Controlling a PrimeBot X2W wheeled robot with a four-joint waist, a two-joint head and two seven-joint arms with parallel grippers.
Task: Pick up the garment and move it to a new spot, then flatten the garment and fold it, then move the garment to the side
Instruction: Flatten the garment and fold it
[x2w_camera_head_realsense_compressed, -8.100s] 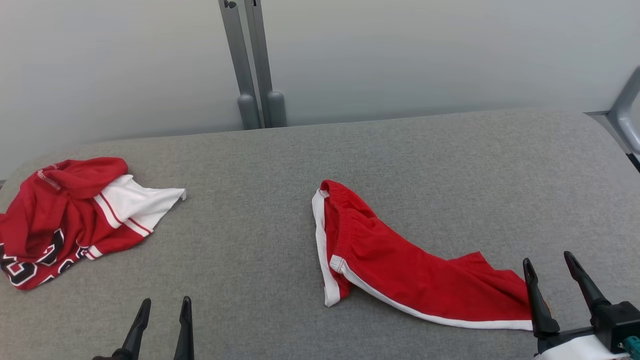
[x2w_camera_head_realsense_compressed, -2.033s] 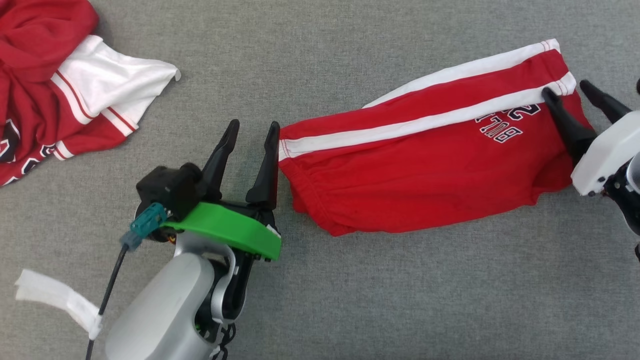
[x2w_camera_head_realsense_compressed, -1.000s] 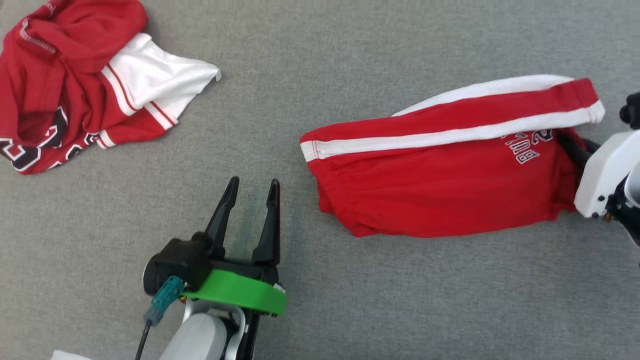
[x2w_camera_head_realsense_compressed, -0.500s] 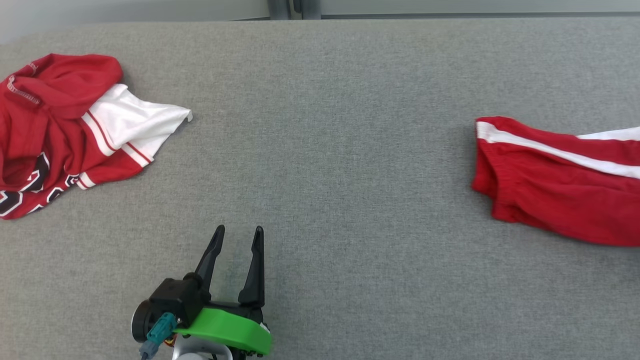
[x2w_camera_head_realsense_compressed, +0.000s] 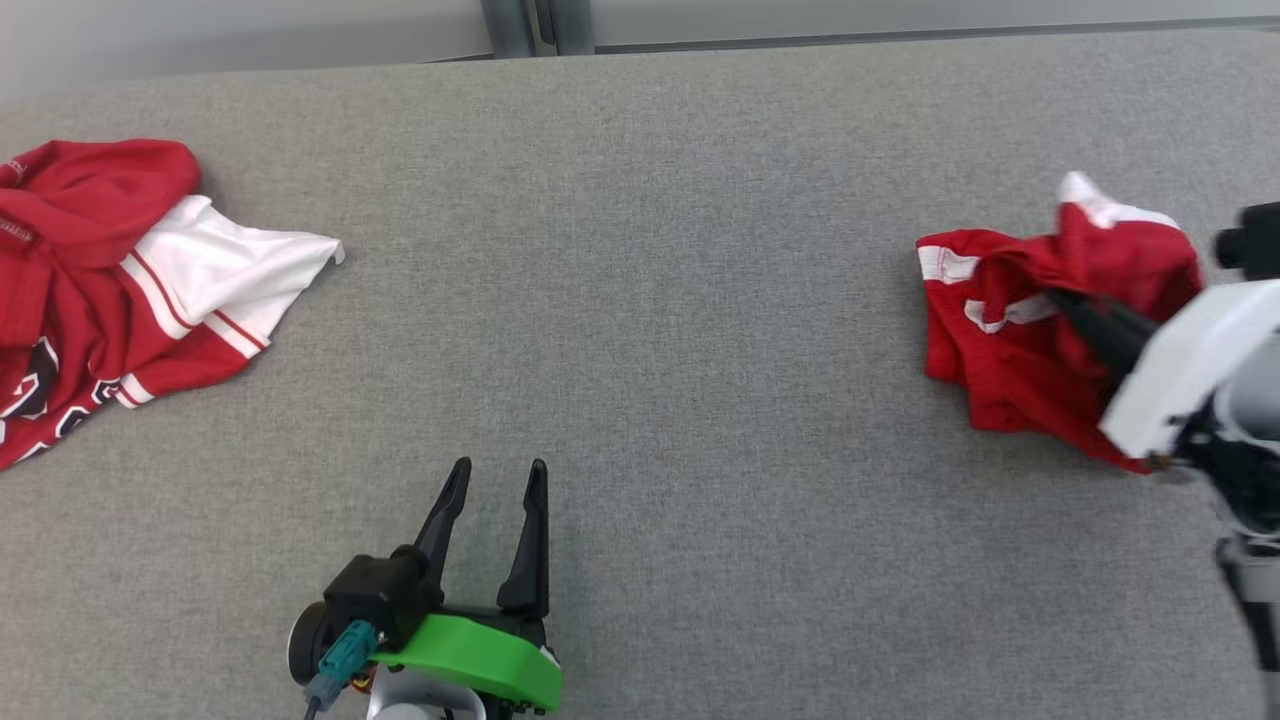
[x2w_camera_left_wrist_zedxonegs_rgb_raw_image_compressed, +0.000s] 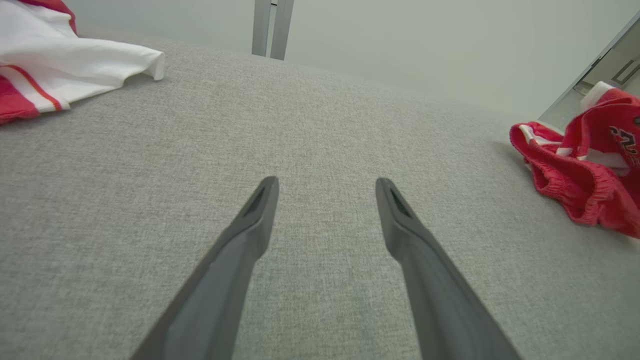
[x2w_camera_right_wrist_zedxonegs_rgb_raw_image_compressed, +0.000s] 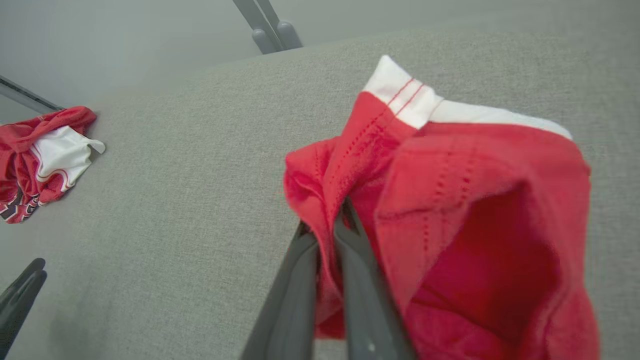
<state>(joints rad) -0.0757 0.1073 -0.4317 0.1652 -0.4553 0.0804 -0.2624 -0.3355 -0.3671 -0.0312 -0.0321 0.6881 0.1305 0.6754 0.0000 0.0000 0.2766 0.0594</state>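
The garment (x2w_camera_head_realsense_compressed: 1010, 340), red shorts with white side stripes, is bunched up at the right side of the grey table, partly lifted. My right gripper (x2w_camera_head_realsense_compressed: 1070, 305) is shut on its red fabric; in the right wrist view a fold of the cloth (x2w_camera_right_wrist_zedxonegs_rgb_raw_image_compressed: 450, 200) is pinched between the two fingers of the right gripper (x2w_camera_right_wrist_zedxonegs_rgb_raw_image_compressed: 325, 230). My left gripper (x2w_camera_head_realsense_compressed: 495, 475) stands open near the table's front, far left of the shorts, nothing between its fingers. The left wrist view shows the left gripper (x2w_camera_left_wrist_zedxonegs_rgb_raw_image_compressed: 325, 185) over bare table with the garment (x2w_camera_left_wrist_zedxonegs_rgb_raw_image_compressed: 580, 165) at the right edge.
A second red and white garment (x2w_camera_head_realsense_compressed: 120, 290) lies crumpled at the table's left side, also seen in the left wrist view (x2w_camera_left_wrist_zedxonegs_rgb_raw_image_compressed: 65, 60) and the right wrist view (x2w_camera_right_wrist_zedxonegs_rgb_raw_image_compressed: 45, 150). Grey posts (x2w_camera_head_realsense_compressed: 535, 25) stand behind the table's (x2w_camera_head_realsense_compressed: 640, 300) far edge.
The shorts, stretched flat a second ago, are now bunched up and lifted by the right gripper at the table's right. The head camera has shifted. The left gripper stays open near the front.
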